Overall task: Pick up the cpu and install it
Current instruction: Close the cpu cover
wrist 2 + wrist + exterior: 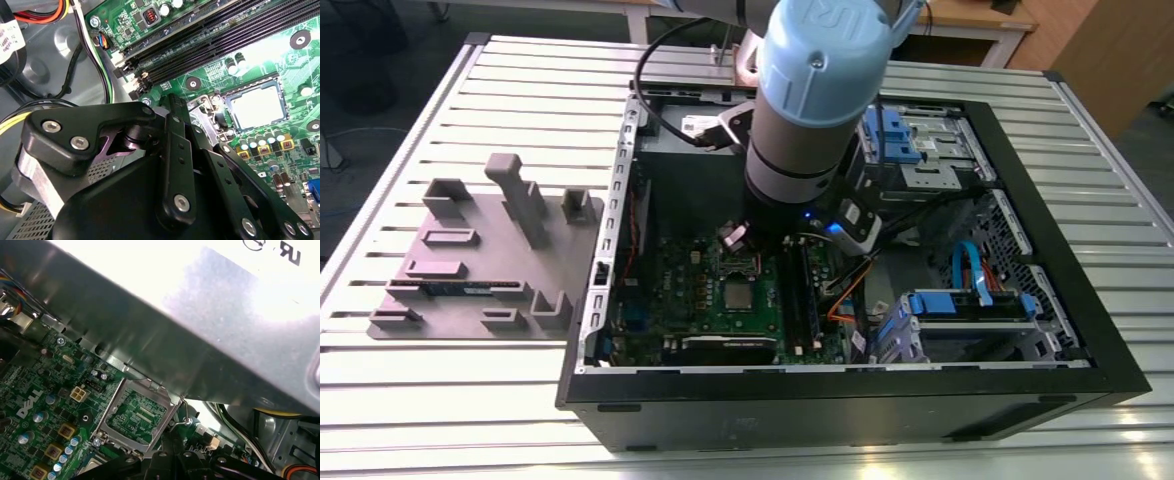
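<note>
The small flat square cpu [257, 105], shiny silver on top, lies flat inside the dark metal-framed socket [252, 87] of the green motherboard [200, 75]. The fingers do not hold it. In the second wrist view it glares bright within the frame, with long black memory slots [210, 40] farther along the board. In the exterior view it is a pale grey square [740, 296] just below the lower end of the grey and light-blue arm [821, 90].

The first wrist view shows the silver hinged retaining frame [110, 410] open and lifted off the socket, with green board visible through its window. A thin bent wire lever [185, 410] stands just beside one corner of the frame. The black gripper [173, 442] sits close under that lever with its fingers drawn narrow, close together, and nothing visible between them. Whether they touch the lever cannot be made out.

A broad grey sheet-metal wall [200, 315] covers much of the first wrist view, and glare washes out its far part. In the second wrist view the gripper's black linkage hides the near half of the board.

The exterior view shows the open black computer case [854, 410] lying on a slatted silver metal table [520, 100]. A grey moulded fixture tray [467, 270] lies beside the case, on the exterior view's left.
</note>
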### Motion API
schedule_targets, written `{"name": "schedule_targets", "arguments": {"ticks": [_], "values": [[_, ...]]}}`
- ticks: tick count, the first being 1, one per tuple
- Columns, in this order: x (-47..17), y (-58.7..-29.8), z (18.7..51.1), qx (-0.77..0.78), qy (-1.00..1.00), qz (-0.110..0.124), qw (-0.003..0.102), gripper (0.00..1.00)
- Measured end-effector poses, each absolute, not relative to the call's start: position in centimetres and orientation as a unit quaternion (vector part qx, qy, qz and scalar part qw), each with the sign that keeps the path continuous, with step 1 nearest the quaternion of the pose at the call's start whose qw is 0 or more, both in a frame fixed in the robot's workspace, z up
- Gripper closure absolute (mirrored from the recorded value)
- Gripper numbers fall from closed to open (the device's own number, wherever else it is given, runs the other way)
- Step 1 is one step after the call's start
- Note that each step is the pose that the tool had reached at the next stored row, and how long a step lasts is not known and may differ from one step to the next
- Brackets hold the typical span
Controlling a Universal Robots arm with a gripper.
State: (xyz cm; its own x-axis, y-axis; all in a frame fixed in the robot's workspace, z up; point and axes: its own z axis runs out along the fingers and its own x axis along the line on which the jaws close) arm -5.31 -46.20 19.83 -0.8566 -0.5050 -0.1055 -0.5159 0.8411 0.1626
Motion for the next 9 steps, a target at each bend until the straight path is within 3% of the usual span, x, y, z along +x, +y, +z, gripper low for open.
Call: {"name": "schedule_targets", "arguments": {"ticks": [9], "values": [[-5.39, -46.28, 20.03, -0.266, 0.959, 0.094, 0.030, 0.89]]}}
